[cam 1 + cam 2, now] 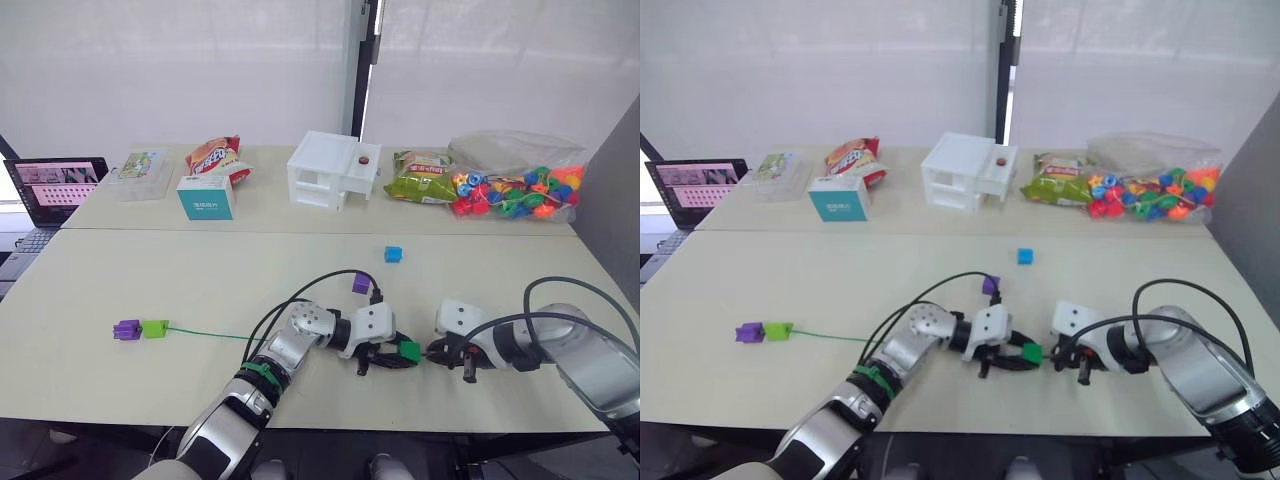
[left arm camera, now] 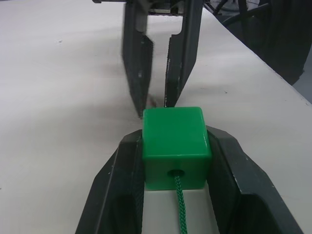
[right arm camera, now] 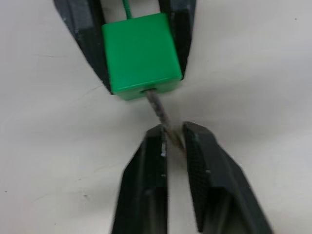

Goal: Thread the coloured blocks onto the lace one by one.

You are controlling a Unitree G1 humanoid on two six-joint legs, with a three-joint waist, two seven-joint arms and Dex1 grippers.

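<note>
The pale table (image 1: 120, 280) is lying mostly bare between its near edge and the seam across its middle, leaving wide open room to the left, while a laptop is standing off its left edge and the far half is carrying a clear box (image 1: 140, 175), a teal carton (image 1: 207, 197), a snack bag (image 1: 215, 155), a white block-shaped unit (image 1: 330, 170), a green packet (image 1: 420, 180) and a clear bag of bright rounded beads (image 1: 515, 190); their printing is too small to read. Close to the near edge, the left gripper (image 2: 175, 146) is clamping a smooth, glossy darker green cube (image 2: 175, 139), with the braided green lace (image 2: 180, 209) entering its hole. The right gripper (image 3: 171, 134) is closing on the lace's stiff greyish tip (image 3: 158, 109) where it is poking out of the cube's far side. The lace is running left across the table to a lime green cube (image 1: 155, 328) touching a purple cube (image 1: 126, 330). Another purple cube (image 1: 361, 284) and a blue cube (image 1: 393, 254) are sitting loose, well apart, behind the grippers.
</note>
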